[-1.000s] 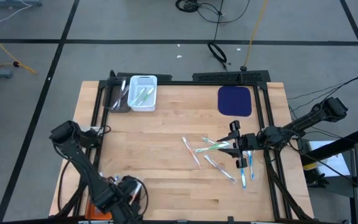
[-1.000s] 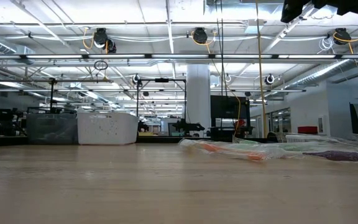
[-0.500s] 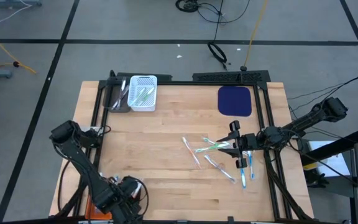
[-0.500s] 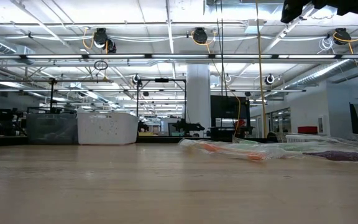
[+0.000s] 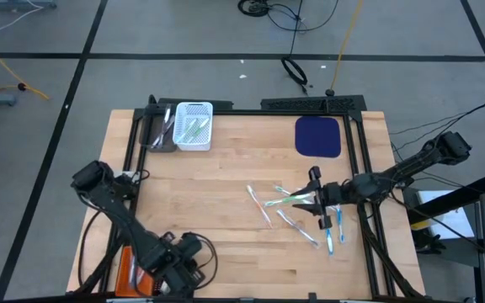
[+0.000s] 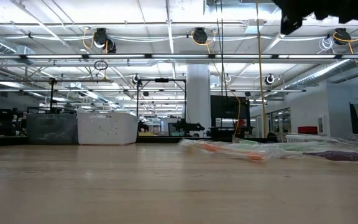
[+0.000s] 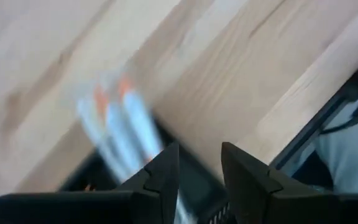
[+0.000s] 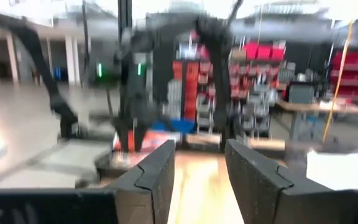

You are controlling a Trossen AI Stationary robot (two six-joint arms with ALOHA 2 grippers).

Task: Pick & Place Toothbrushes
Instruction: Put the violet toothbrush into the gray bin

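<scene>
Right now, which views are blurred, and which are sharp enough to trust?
Left wrist view: motion-smeared, pale orange-tipped sticks unreadable. Right wrist view: soft all over. High view: sharp, thin plastic toothbrushes distinct. Low view: sharp background, near wooden tabletop soft.

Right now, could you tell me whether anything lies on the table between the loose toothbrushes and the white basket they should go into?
Nothing visible does. The loose toothbrushes lie right of the table's middle, under the right tool, which is open. From there to the white basket at the far left edge, the high view shows only bare wood. The dark blue mat lies off that line.
</scene>
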